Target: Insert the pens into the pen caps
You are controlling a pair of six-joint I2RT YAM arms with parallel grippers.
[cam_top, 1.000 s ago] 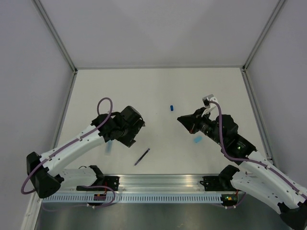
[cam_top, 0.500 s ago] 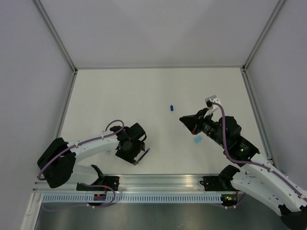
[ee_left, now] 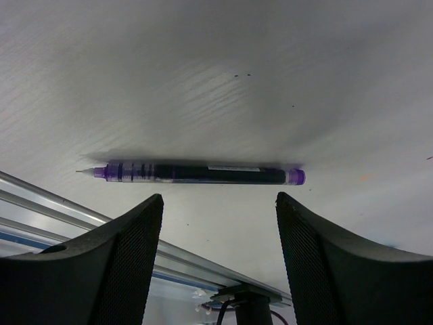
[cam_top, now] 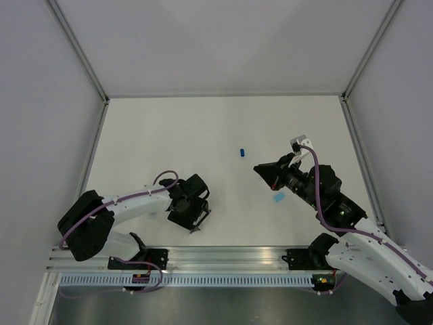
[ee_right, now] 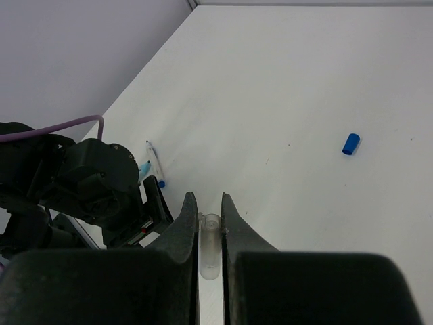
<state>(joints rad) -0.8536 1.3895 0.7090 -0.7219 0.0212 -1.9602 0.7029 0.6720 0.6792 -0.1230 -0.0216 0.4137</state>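
Grey walls ring the white table (cam_top: 169, 128). Left tool (ee_left: 218, 203) hangs released, with the dark pen (ee_left: 196, 174) at its 12 o'clock, lying along the jaw line. Pickup step: likely twist, descend, clench. Right tool (ee_right: 208, 200) pinches a clear tube (ee_right: 210, 247), the dark blue cap (ee_right: 350, 144) at its 2 o'clock.

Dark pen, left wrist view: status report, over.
Left gripper open, just short of dark pen flat on table. Right gripper shut on clear tube. Nothing blocking the pen.
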